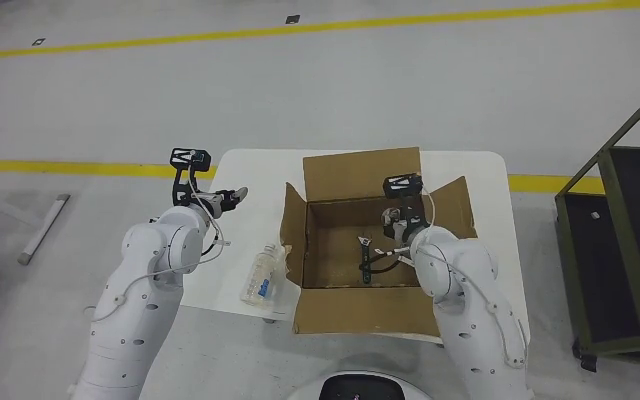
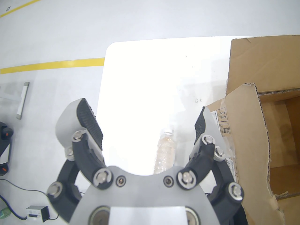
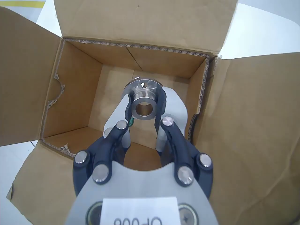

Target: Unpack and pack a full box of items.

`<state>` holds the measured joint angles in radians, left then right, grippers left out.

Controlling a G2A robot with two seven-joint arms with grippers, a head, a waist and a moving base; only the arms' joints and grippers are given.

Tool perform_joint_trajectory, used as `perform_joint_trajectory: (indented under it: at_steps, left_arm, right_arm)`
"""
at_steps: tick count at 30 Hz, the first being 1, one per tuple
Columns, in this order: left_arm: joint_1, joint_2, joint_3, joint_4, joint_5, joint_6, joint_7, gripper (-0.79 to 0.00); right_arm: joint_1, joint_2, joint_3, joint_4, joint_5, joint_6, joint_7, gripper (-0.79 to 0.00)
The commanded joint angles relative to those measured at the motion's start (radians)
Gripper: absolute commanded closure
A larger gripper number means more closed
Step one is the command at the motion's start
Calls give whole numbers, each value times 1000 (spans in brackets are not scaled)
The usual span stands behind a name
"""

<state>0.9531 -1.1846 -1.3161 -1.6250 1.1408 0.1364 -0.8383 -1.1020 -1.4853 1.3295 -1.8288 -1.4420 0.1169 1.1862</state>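
The right jaws are clamped on a metal flanged hub (image 3: 143, 99), held over the inside of the open cardboard box (image 3: 150, 57). The left jaws stand wide apart above the table (image 2: 145, 76), left of the box, where a clear bottle (image 2: 165, 151) lies beside its left flap.

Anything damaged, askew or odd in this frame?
The cardboard box has ragged, torn edges along its rim and flap folds. A plastic bottle lies on its side on the table beside the box. The metal part held in the right gripper looks intact.
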Motion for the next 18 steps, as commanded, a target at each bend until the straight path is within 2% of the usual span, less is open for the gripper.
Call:
perform_joint_trajectory:
  at_steps: [1,7,11,18]
  left_arm:
    - [0,0,0,0,0,0,0,-785]
    - [0,0,0,0,0,0,0,-785]
    - [0,0,0,0,0,0,0,-785]
    - [0,0,0,0,0,0,0,-785]
  right_arm:
    - [2,0,-1,2,0,0,2,0]
    - [2,0,-1,2,0,0,2,0]
    - [-8,1,28,-8,73,-7,-49,0]
    - [-47,15,177,-249,185,-19,-58,0]
